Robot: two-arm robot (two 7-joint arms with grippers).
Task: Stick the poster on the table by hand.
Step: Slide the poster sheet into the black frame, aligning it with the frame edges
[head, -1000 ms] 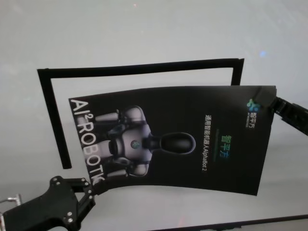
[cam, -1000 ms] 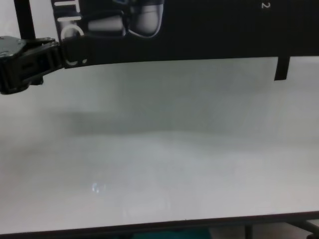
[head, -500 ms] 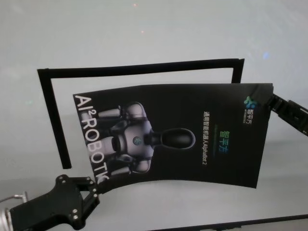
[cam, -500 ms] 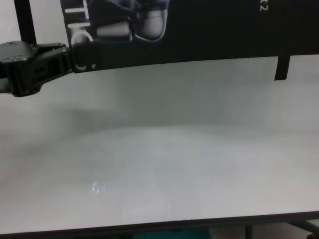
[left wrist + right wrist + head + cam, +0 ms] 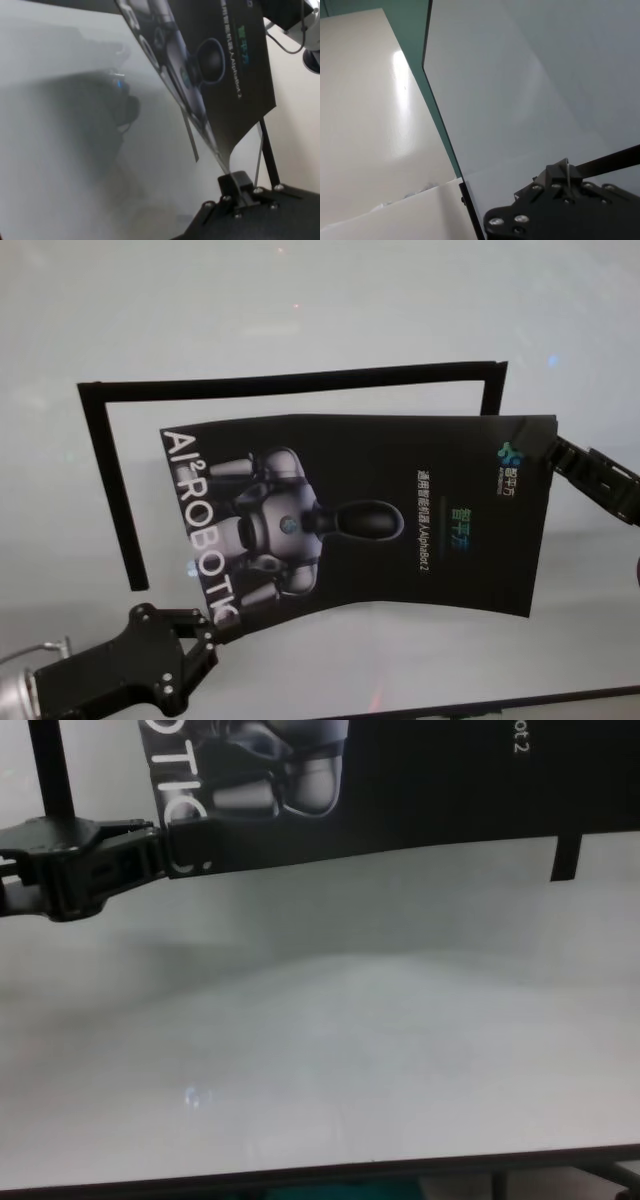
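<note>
The poster (image 5: 370,515) is hanging above the table (image 5: 300,310), held off the surface between the two grippers and lying over the middle of the tabletop, nearer its front edge than its far edge. The sheet is bowing slightly, its printed face turned up, showing the grey-white robot figure, the outlined letters along the left end and the small white text toward the right end. In the chest view the poster's (image 5: 420,780) near edge is sitting clear of the tabletop (image 5: 330,1050).

The left gripper (image 5: 205,630) is clamping the poster's near left corner, its fingers closed on the sheet's edge; the chest view is showing the same grip (image 5: 160,850), and the left wrist view is showing the corner pinched at the fingertips (image 5: 235,182). The right gripper (image 5: 552,452) is pinching the poster's far right corner, fingers together on the sheet.

Black tape strips (image 5: 290,382) are lying on the table beneath and beyond the poster, forming an open frame along its far side, its left side and a short stub at the right.
</note>
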